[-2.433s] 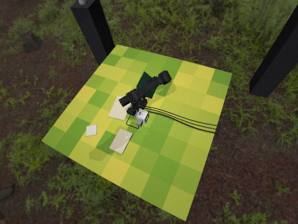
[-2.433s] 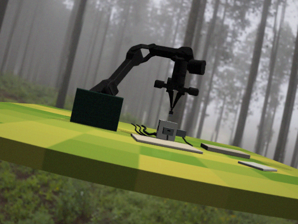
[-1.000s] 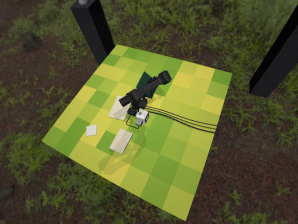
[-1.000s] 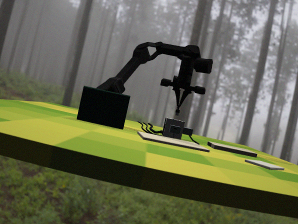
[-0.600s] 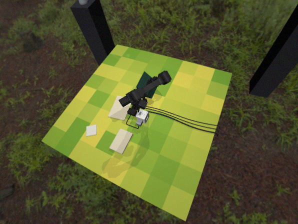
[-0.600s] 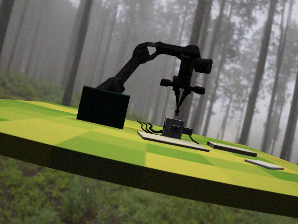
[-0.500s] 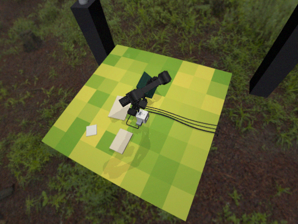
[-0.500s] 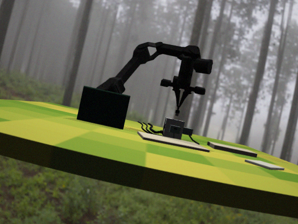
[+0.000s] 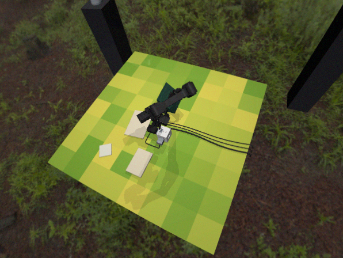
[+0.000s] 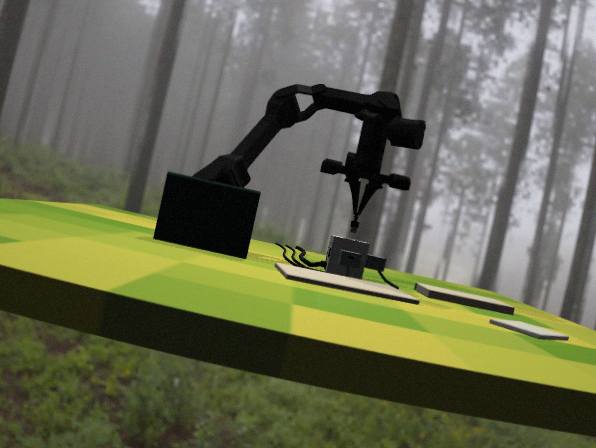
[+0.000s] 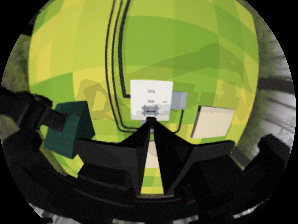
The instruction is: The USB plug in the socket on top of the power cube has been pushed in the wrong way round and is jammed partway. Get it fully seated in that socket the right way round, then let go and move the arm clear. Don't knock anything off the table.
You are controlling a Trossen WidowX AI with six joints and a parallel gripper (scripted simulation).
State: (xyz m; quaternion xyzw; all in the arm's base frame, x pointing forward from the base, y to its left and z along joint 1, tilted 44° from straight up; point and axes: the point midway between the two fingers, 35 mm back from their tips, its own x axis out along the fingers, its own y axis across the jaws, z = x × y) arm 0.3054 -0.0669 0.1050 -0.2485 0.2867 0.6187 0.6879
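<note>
one black arm [image 9: 172, 101] [image 10: 345, 101] reaches over the power cube [image 9: 164, 132] [image 10: 347, 245] [image 11: 151, 87], and its two fingers [image 10: 369, 200] are nearly shut, a narrow gap apart at the tips, pinching one usb plug [image 10: 354, 226] [image 11: 151, 119]. the plug points down with its metal end just above the cube's top, apart from it in the exterior view, so it is out of the socket and not seated. which way round it is turned, i cannot tell.

there is one cube, standing on the checkered surface [image 9: 201, 184] [image 10: 240, 315] [image 11: 190, 45]. one grey block [image 9: 160, 140] [image 10: 376, 262] [image 11: 179, 100] sticks out of its side, with a thin dark lead looping from it. three black cables [image 9: 201, 136] [image 11: 121, 50] can be counted running side by side in the wrist view.

three flat pale pieces lie around: one wide beige slab [image 9: 137, 126] [image 10: 345, 283], one thicker beige slab [image 9: 139, 162] [image 10: 462, 298] [image 11: 213, 122], and one small white tile [image 9: 105, 150] [image 10: 529, 329]. one dark green box [image 9: 162, 92] [image 10: 206, 215] [image 11: 70, 127] stands by the arm's base.

no brand can be read; the cube's top carries a few small grey marks, too tiny to make out.
</note>
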